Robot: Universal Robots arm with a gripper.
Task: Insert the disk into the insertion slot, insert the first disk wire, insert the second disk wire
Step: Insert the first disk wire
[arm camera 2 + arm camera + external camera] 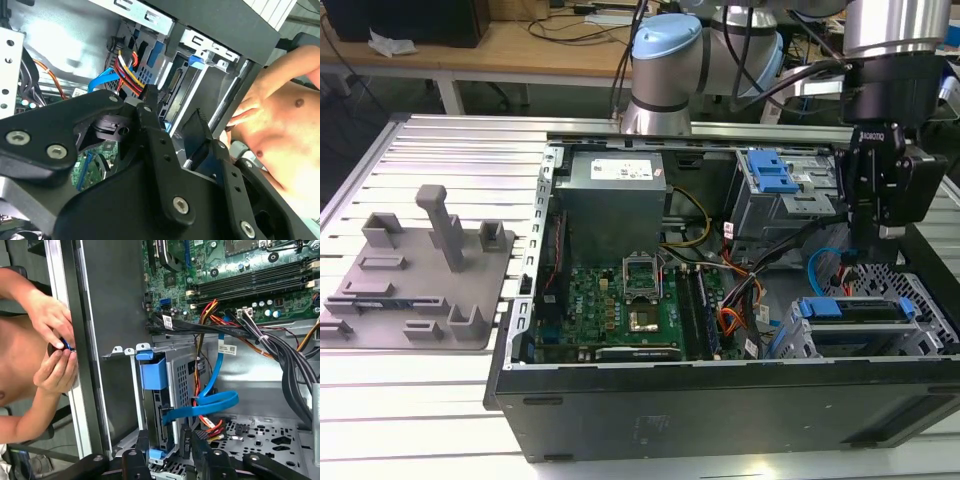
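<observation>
The disk (855,312) lies flat inside the insertion slot (798,342), at the corner of the case (620,400) on the exterior view's right. Its blue caddy edge runs across that view, long axis level. A blue flat cable (212,402) curls just beside its end. Directly above hangs the gripper (858,258), jaws parted and gripping nothing, with a red-yellow wire plug (149,93) at one fingertip.

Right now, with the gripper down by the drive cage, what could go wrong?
1. A person's hands work beyond the case wall, away from the gripper; a wide arm move could strike them.
2. The blue cable loops loosely beside the cage, near the gripper; it may snag or get pulled.
3. Red, yellow and black wires lie in the same spot and could be pinched.
</observation>
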